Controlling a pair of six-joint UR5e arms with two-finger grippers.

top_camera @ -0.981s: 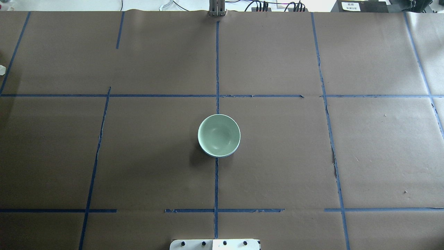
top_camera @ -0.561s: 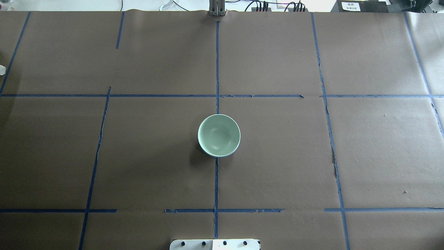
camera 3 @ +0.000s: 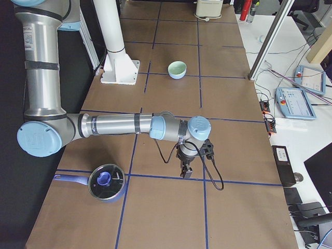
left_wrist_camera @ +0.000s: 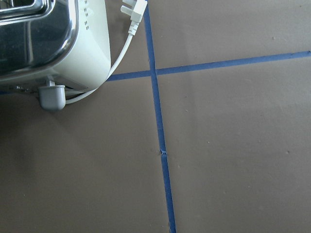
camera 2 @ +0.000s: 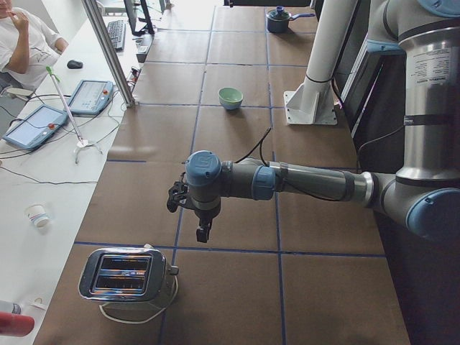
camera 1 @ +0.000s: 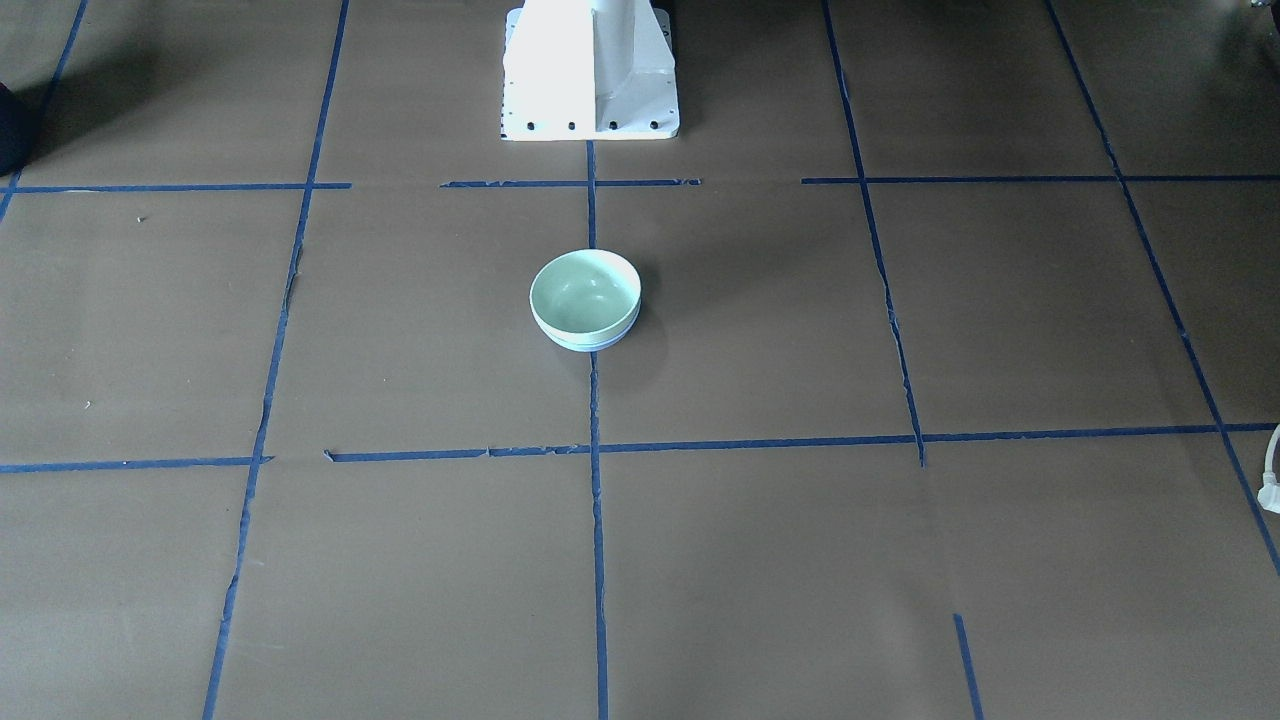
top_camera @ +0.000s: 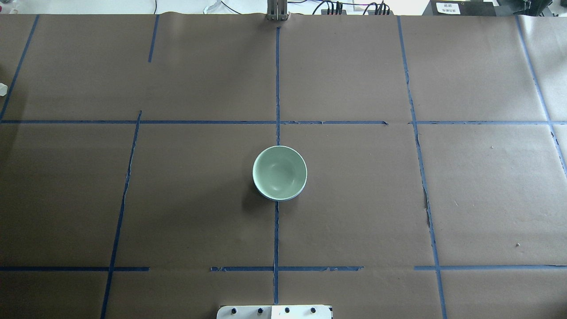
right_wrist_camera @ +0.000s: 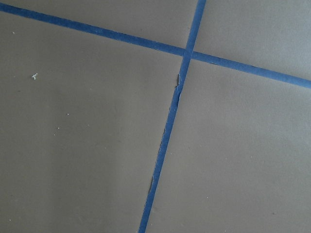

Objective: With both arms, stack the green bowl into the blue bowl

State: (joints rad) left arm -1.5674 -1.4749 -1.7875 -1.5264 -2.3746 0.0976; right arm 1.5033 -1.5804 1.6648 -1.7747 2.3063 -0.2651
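Observation:
The green bowl [top_camera: 279, 172] sits nested inside the blue bowl [top_camera: 290, 197] at the middle of the table. Only a thin blue edge shows under the green bowl. Both also show in the front view, the green bowl [camera 1: 585, 291] above the blue rim [camera 1: 590, 346]. My left gripper [camera 2: 203, 237] hangs far from the bowls, beside a toaster, and shows only in the left side view. My right gripper [camera 3: 184, 174] hangs far from the bowls at the other end, and shows in the right side view. I cannot tell whether either is open or shut.
A chrome toaster [camera 2: 126, 274] with a white cord stands near the left gripper. A blue-lidded pot [camera 3: 106, 181] sits near the right arm. The white pedestal [camera 1: 590, 70] stands behind the bowls. An operator [camera 2: 21, 36] sits at a side desk with tablets.

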